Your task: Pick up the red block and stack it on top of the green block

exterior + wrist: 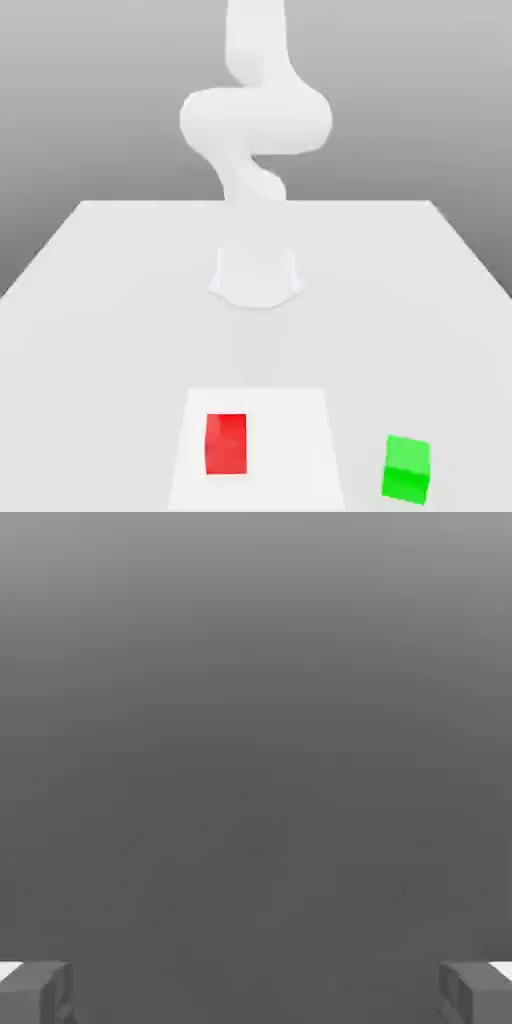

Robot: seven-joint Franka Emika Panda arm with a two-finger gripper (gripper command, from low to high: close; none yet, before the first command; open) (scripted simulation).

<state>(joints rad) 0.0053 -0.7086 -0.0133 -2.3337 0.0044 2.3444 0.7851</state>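
Clearly the step in hand is the reach: the white robot arm (pixel 255 130) should bring its gripper (pixel 256 992) square over the small bright red cube (pixel 226 443), fingers straddling two flat sides, before descending. In the exterior view that cube sits on the white table (pixel 100 300) at about six o'clock from the arm's base, the small bright green cube (pixel 406 468) well apart toward five o'clock. The arm stands folded and raised; the gripper's fingers are spread wide, holding nothing.
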